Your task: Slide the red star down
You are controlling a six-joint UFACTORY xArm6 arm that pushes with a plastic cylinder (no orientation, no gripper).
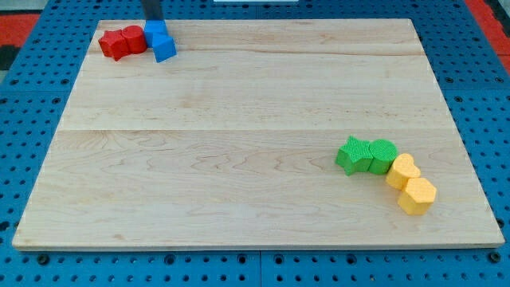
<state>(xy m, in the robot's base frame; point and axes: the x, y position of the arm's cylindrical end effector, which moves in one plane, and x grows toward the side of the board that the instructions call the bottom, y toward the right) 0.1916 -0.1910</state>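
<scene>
The red star (113,44) lies at the top left corner of the wooden board (255,135), touching a red round block (134,39) on its right. Two blue blocks follow to the right, an upper one (155,32) and a lower one (164,48). My rod comes down from the view's top edge and my tip (153,19) stands just above the upper blue block, up and to the right of the red star.
At the lower right lies a chain of blocks: a green star (352,155), a green round block (382,155), a yellow heart-like block (402,171) and a yellow hexagon (417,195). A blue pegboard (32,104) surrounds the board.
</scene>
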